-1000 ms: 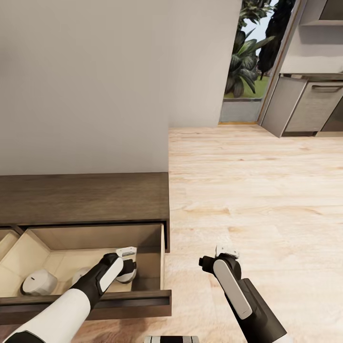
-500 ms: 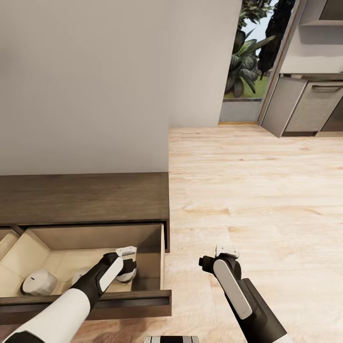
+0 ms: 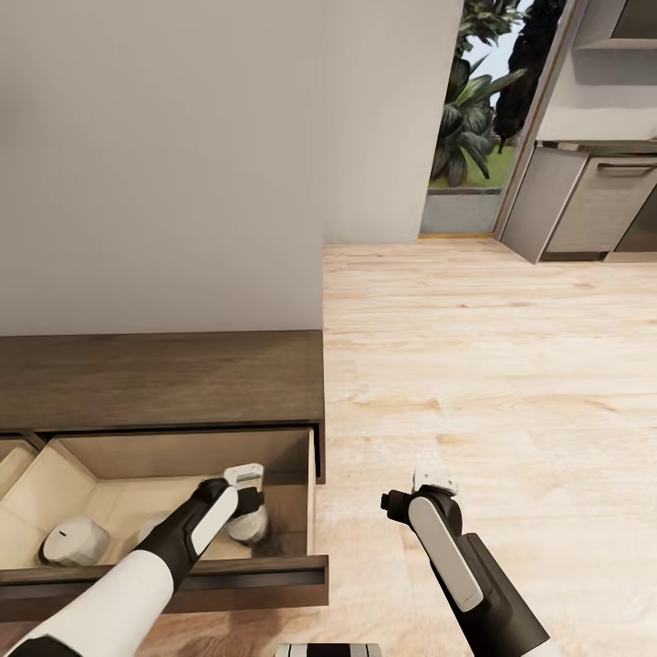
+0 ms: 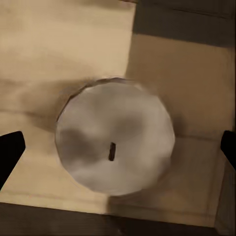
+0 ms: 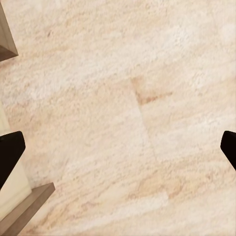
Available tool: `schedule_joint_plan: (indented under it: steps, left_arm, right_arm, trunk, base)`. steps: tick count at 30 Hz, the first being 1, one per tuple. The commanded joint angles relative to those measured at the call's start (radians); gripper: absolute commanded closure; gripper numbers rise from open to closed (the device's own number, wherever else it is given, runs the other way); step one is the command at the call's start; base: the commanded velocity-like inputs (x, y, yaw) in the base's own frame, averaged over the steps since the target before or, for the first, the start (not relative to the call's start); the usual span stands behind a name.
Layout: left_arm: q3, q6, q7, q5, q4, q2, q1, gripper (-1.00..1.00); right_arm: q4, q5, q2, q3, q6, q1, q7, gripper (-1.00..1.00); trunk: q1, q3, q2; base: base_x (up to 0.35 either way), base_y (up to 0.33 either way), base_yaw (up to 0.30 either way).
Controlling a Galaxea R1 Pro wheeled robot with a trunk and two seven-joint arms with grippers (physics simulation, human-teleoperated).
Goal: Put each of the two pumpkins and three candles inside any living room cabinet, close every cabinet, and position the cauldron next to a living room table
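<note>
Plain pale-grey wall (image 3: 182,164) fills the rear. Light oak plank floor (image 3: 493,365) runs w/ grain across the room. Tall glass doorway (image 3: 474,119) shows green foliage, daylight coming in. Grey kitchen cupboards (image 3: 593,201) stand beside it.

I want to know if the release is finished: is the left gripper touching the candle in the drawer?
Apart. In the left wrist view, the left gripper is open, its dark fingertips at the picture edges, with drawer floor showing between each tip and the candle.

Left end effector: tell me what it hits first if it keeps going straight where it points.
Probably the candle, directly ahead of the open left end effector in the drawer; how far ahead is unclear.
</note>
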Motion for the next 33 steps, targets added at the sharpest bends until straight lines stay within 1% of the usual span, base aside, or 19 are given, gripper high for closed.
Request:
schedule_joint_plan:
  steps: [1,3,7,10,19,21,26,29,33]
  left_arm:
    - [-0.007,-0.010,0.009,0.010,-0.016,0.002,0.001,-1.00]
    - [-0.012,-0.054,0.008,0.009,-0.045,0.007,0.006,-1.00]
    - [-0.037,-0.081,0.010,0.009,-0.053,0.010,0.008,-1.00]
    - [-0.042,-0.084,0.008,0.009,-0.054,0.010,0.008,-1.00]
    - [-0.041,-0.060,0.011,0.021,-0.055,0.003,0.009,-1.00]
    - [-0.037,-0.033,0.012,0.025,-0.055,0.003,0.009,-1.00]
    - [-0.029,0.082,0.012,0.024,-0.056,0.003,0.008,-1.00]
    - [-0.026,0.106,0.013,0.024,-0.056,0.003,0.008,-1.00]
    - [-0.025,0.113,0.013,0.025,-0.055,0.007,0.007,-1.00]
  right_arm:
    - [-0.001,-0.009,0.000,0.001,0.003,-0.001,-0.010,-1.00]
    - [-0.001,-0.009,0.000,0.001,0.003,-0.001,-0.010,-1.00]
    - [-0.001,-0.011,0.000,0.001,0.003,-0.001,-0.010,-1.00]
    - [-0.001,-0.011,0.000,0.001,0.003,-0.001,-0.010,-1.00]
    - [-0.001,-0.011,0.000,0.001,0.003,-0.001,-0.010,-1.00]
    - [-0.001,-0.011,0.000,0.001,0.003,-0.001,-0.010,-1.00]
    - [-0.001,-0.011,0.000,0.001,0.003,-0.001,-0.010,-1.00]
    - [-0.001,-0.011,0.000,0.001,0.003,-0.001,-0.010,-1.00]
    - [-0.002,-0.011,0.000,0.001,0.003,-0.001,-0.010,-1.00]
  trunk:
    - [0.000,-0.001,0.000]
    - [0.000,-0.001,0.000]
    - [0.000,-0.001,0.000]
    - [0.000,-0.001,0.000]
    - [-0.004,0.034,0.002]
    - [-0.005,0.042,0.002]
    - [-0.007,0.061,0.003]
    - [-0.009,0.073,0.004]
    - [-0.011,0.088,0.005]
  base:
    - [0.000,0.000,0.000]
    - [0.000,0.000,0.000]
    - [0.000,0.000,0.000]
    - [0.000,0.000,0.000]
    - [0.000,0.000,0.000]
    - [0.000,0.000,0.000]
    - [0.000,0.000,0.000]
    - [0.000,0.000,0.000]
    - [0.000,0.000,0.000]
